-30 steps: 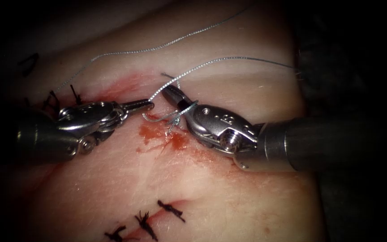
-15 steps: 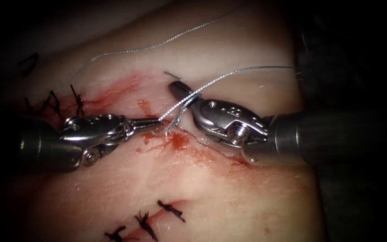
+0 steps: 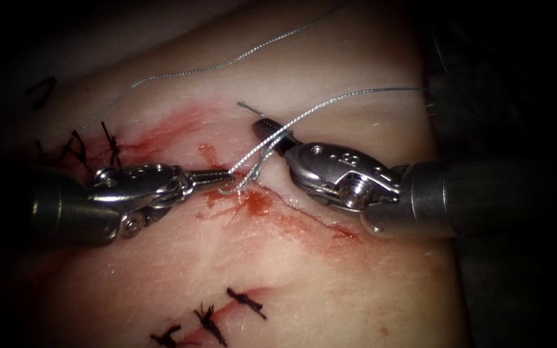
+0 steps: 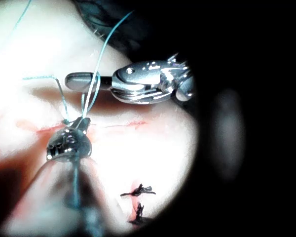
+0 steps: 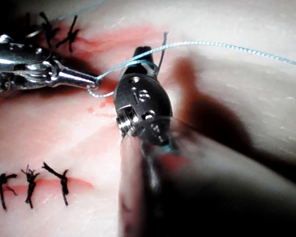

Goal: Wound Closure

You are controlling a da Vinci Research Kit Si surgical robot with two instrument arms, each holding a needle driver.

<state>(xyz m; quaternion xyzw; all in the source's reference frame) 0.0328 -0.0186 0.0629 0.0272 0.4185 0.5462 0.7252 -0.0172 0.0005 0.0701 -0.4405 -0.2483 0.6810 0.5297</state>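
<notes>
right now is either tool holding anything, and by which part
Left tool: shut on the thread beside the cut. Right tool: thread looped around it; a grip cannot be told.

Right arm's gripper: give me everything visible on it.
The right arm's shiny steel gripper comes in from the right on a dark shaft, above the red-stained cut in the tissue. Its narrow dark jaws look shut, pointing up-left. The pale braided thread loops around them, running down to the left arm's gripper, shut on the thread at the cut.

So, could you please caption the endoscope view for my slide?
Left tool grips the thread at the cut; thread wraps the right tool's shut fingers.
</notes>
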